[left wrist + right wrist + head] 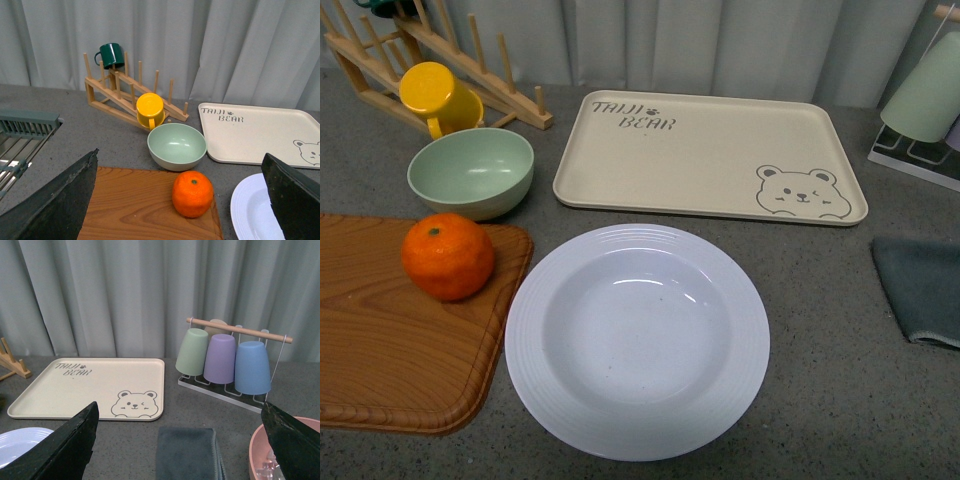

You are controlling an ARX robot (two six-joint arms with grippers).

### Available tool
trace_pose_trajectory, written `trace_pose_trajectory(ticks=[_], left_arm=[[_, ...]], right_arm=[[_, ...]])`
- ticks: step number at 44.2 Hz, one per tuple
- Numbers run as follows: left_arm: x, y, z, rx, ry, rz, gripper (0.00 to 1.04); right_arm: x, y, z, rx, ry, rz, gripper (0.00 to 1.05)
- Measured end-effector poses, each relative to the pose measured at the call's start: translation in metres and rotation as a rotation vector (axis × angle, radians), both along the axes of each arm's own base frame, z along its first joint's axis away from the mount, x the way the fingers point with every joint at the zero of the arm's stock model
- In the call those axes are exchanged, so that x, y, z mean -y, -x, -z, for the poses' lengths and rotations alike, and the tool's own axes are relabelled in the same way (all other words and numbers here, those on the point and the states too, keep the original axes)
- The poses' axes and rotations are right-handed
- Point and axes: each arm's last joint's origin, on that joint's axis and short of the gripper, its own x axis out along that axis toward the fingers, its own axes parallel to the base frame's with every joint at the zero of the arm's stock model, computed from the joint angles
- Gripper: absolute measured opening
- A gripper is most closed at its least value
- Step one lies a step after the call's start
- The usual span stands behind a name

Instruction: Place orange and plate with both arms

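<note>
Tool status first: the left tool [180, 152] is seen with its two dark fingers [55, 200] spread wide and nothing gripped. The right tool [180, 404] is held released the same way.

Counts, as far as can be made out:
- One orange [447, 256], parked on the far right corner of one wooden board [390, 350].
- One plate [525, 340], laid flat on the bench [820, 400] just right of the board. Whether its rim touches the board's edge can't be told.
- One pale-green bowl [470, 195], set just behind the orange, between it and the one yellow mug [435, 95].
- One bear tray [710, 150], laid behind the plate.
- One wooden rack [107, 95], with the yellow mug hung low on it and one dark green mug [111, 54] perched at the top.
- Three upside-down cups on a wire stand, well off to the right: green [192, 352], purple [221, 359] and blue [252, 367]. Something beige is half hidden behind them.
- One grey cloth [187, 452], folded right of the plate, and one pink basin [260, 450] beside it.
- One grey drainer [25, 135], spotted far left.
</note>
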Motion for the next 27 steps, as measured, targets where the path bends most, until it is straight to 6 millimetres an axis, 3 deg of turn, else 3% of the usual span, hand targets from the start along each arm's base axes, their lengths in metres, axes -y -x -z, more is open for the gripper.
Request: trace_pose_trajectory(ticks=[22, 27], left_arm=[[0.0, 0.0, 0.0, 0.0, 0.0, 0.0, 0.98], [-0.0016, -0.0075, -0.0036, -0.138, 0.055, -0.213, 0.98]], right_arm=[[0.0, 0.0, 0.0, 0.0, 0.0, 0.0, 0.95], [0.0001, 0.0, 0.0, 0.0, 0.0, 0.002, 0.95]])
